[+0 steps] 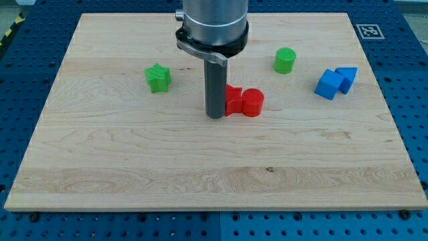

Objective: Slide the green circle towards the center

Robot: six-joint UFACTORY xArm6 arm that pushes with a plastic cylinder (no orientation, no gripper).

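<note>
Camera view catches my tip (215,116), no hand fitted, beside the red blocks (243,102), approach phase; next swing behind the green circle (285,60).

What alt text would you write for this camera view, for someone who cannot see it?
A dark rod hangs over a wooden board, my tip right beside two red blocks near the middle. A green circle sits toward the view's upper right, a green star at the left and two blue blocks at the right.
</note>
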